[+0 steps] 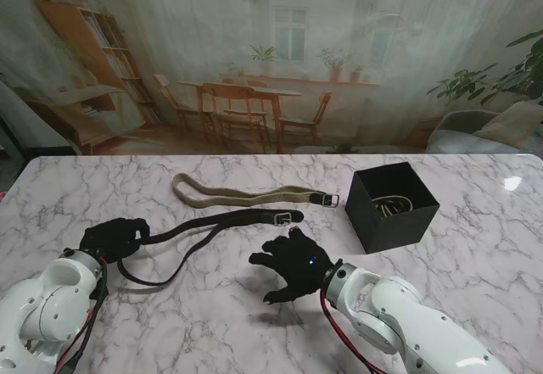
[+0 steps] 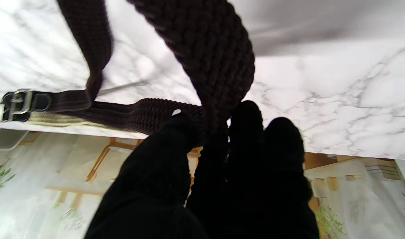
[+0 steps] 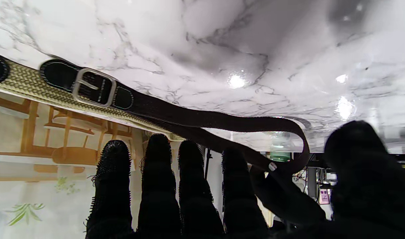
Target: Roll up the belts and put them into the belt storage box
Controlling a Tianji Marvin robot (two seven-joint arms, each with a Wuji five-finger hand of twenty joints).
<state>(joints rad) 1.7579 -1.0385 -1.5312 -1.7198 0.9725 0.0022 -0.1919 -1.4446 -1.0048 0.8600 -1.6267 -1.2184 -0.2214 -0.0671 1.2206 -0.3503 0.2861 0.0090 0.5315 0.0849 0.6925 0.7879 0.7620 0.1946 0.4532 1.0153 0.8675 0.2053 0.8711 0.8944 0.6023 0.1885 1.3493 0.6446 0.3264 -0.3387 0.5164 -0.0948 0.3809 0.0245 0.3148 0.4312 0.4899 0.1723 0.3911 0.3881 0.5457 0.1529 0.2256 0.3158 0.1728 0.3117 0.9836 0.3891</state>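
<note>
On the marble counter (image 1: 475,289), the left robot hand (image 1: 114,239) is clenched around one end of the dark brown braided belt (image 1: 216,226); the left wrist view shows its black-gloved fingers (image 2: 175,132) wrapped on the woven strap. From that grip the belt runs right toward its silver buckle (image 1: 286,218) near the middle of the counter, with a slack loop drooping nearer to me.

The right robot hand (image 1: 294,264) hovers just near of the buckle end, fingers (image 3: 159,156) spread apart and grasping nothing.

Farther from me lies the tan braided belt (image 1: 242,193), doubled over in a long, narrow loop, its buckle pointing right.

The black belt storage box (image 1: 392,207) stands at the right, apart from both belts, with a coiled belt already inside it.
</note>
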